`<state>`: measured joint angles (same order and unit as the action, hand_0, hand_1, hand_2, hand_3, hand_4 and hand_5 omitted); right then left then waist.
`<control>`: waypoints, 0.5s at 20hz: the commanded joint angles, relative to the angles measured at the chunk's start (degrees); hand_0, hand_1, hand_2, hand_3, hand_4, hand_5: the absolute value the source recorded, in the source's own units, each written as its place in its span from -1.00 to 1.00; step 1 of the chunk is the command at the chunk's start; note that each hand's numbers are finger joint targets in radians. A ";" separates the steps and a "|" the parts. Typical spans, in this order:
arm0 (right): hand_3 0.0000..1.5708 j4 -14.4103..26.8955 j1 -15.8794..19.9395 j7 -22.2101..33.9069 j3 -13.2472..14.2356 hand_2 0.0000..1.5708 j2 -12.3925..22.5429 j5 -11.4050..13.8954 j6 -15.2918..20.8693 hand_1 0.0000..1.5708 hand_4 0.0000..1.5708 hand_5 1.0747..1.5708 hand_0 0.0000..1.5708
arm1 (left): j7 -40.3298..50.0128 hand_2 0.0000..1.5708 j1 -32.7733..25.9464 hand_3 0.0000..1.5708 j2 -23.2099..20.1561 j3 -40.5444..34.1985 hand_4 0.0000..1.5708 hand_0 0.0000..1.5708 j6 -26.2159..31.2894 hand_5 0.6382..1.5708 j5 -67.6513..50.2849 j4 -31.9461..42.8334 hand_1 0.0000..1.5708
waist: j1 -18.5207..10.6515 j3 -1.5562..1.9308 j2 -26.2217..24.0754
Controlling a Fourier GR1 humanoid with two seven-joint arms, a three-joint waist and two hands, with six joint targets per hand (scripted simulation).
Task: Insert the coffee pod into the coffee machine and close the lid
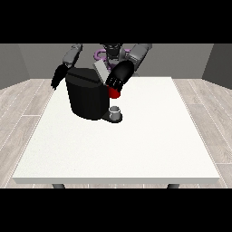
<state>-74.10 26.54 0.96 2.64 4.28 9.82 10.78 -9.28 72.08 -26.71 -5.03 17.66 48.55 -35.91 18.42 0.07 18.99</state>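
At the machine's top: the action sits right here, with one hand down over the opening.
Fingers: on the hand at the view's right [115, 80], I cannot tell whether they are spread or curled; they show only as a dark mass against the machine.
That hand: hovering at the upper right corner of the coffee machine [86, 97], just above a red thing at the machine [114, 93].
Lid: the grey lid [100, 71] is tilted up, standing open just behind that hand.
Other hand: the hand at the view's left [57, 78] hangs down beside the machine's left edge, well clear of the top; its fingers point downward, their spread unreadable.
Coffee pod: cannot be told for certain. A small grey thing [115, 110] stands on the machine's base at its right front, below the red thing.
Machine: black, squat, set towards the back left of the white table [136, 149].
Robot: small behind the machine, arms reaching forward over it.
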 commanded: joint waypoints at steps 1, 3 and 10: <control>-1.00 1.12 1.21 -0.59 1.60 -1.00 0.94 -0.89 -0.27 -1.00 -1.00 1.00 -1.00 | -0.24 0.43 2.36 0.23 -0.59 -1.49 -1.00 0.41 -1.38 1.00 -0.52 -0.19 0.41 | 0.35 -0.05 2.40; -1.00 -1.50 -0.32 1.48 -0.93 -1.00 -1.41 0.85 1.57 -1.00 -1.00 1.00 -1.00 | -2.44 0.46 -0.88 0.21 0.64 -1.03 -1.00 0.46 -4.26 1.00 0.00 0.40 0.46 | 0.28 -0.08 0.64; -1.00 -1.83 3.06 0.82 -1.36 -1.00 -0.48 1.05 0.33 -1.00 -0.89 1.00 -1.00 | -3.65 0.53 2.88 0.24 -1.45 -2.28 -1.00 0.56 -5.31 1.00 0.20 0.87 0.56 | 2.14 -0.07 4.98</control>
<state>-74.57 27.99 1.49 2.33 3.97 10.39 11.45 -12.30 73.58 -27.68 -6.72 14.94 48.23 -35.96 18.92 0.04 21.32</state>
